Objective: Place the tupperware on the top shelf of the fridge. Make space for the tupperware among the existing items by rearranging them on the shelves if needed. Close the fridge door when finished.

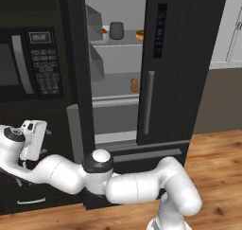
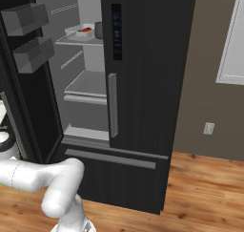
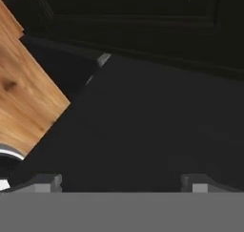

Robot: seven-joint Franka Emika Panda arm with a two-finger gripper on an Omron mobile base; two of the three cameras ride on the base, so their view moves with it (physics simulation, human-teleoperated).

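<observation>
End effector (image 3: 121, 182) spread wide and empty against the dark outer face of the open fridge door (image 3: 157, 131).

In the hand view the two tips stand far apart at the bottom edge, nothing between them, the door panel close ahead and wood floor (image 3: 24, 92) to one side. From the left base view the arm bends low and out to the left, its hand (image 1: 32, 139) below the microwave (image 1: 28, 63), beside the open left door's edge. The fridge (image 1: 175, 68) has its right door shut. Inside, the tupperware (image 2: 81, 32) sits on the top shelf (image 2: 78, 41), red-brown food showing, with the jar (image 1: 116, 30) beside it and a donut (image 1: 140, 34) at the shelf's right. A small brown lump (image 1: 134, 85) rests on the lower shelf (image 1: 113, 84).
</observation>
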